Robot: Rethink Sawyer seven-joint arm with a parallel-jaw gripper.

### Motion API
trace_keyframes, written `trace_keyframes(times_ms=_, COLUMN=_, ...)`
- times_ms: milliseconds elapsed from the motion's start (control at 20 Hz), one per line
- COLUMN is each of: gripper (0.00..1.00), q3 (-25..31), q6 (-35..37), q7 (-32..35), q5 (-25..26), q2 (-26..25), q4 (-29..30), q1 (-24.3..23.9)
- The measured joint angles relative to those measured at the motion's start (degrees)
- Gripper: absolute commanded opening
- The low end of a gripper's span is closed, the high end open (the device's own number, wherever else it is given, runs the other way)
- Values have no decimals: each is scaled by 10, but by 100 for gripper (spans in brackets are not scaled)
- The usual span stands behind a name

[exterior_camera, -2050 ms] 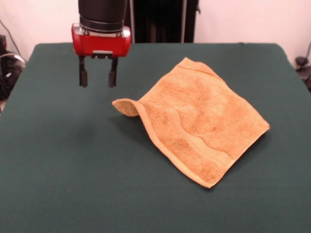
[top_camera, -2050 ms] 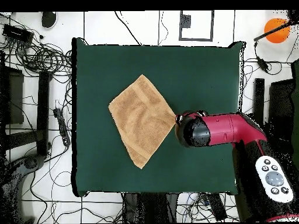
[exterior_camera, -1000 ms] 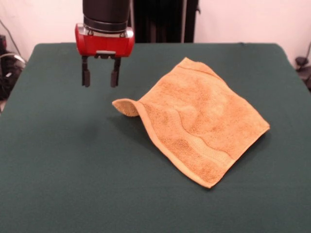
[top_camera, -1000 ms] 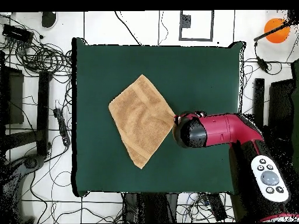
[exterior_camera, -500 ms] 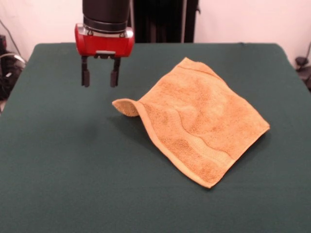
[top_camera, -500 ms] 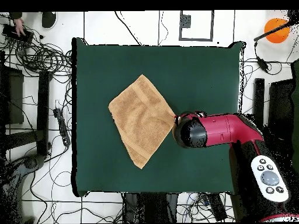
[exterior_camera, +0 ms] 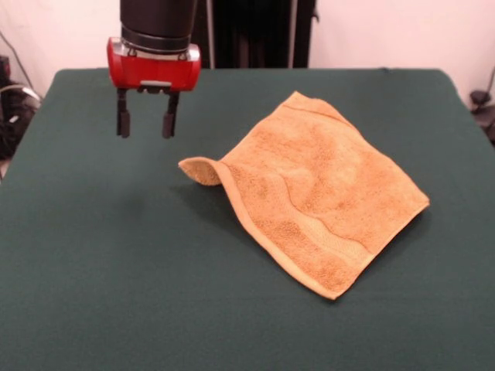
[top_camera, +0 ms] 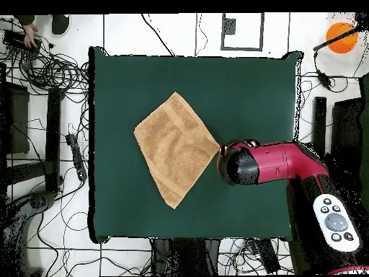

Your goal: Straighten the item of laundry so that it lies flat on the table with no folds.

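The golden-orange towel (exterior_camera: 317,193) lies spread as a diamond on the dark green table (exterior_camera: 100,278). Its left corner (exterior_camera: 199,168) is curled up and folded over; the rest lies mostly flat with a slight ripple along the woven band. In the overhead view the towel (top_camera: 174,147) sits left of centre. My gripper (exterior_camera: 144,124) hangs open and empty above the table, up and to the left of the curled corner, not touching it. From overhead the arm's red and black head (top_camera: 241,166) hides the fingers, just right of the towel's right corner.
Cables and stands (top_camera: 50,72) lie on the floor around the table. A person's hand (top_camera: 27,29) shows at the overhead view's top left corner. An orange round object (top_camera: 340,36) sits at the top right, off the table.
My gripper has drifted slightly left in the front view, a little further from the towel's curled corner. The towel has not moved.
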State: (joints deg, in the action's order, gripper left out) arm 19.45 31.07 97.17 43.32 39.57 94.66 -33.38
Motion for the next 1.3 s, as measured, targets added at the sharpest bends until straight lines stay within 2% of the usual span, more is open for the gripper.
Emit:
trace_keyframes(times_ms=650, gripper=100, q3=27, q6=0, q7=0, q5=32, q2=0, q4=0, q1=-12)
trace_keyframes(times_ms=1300, gripper=100, q3=63, q6=0, q7=-11, q5=35, q2=-1, q4=0, q1=-26)
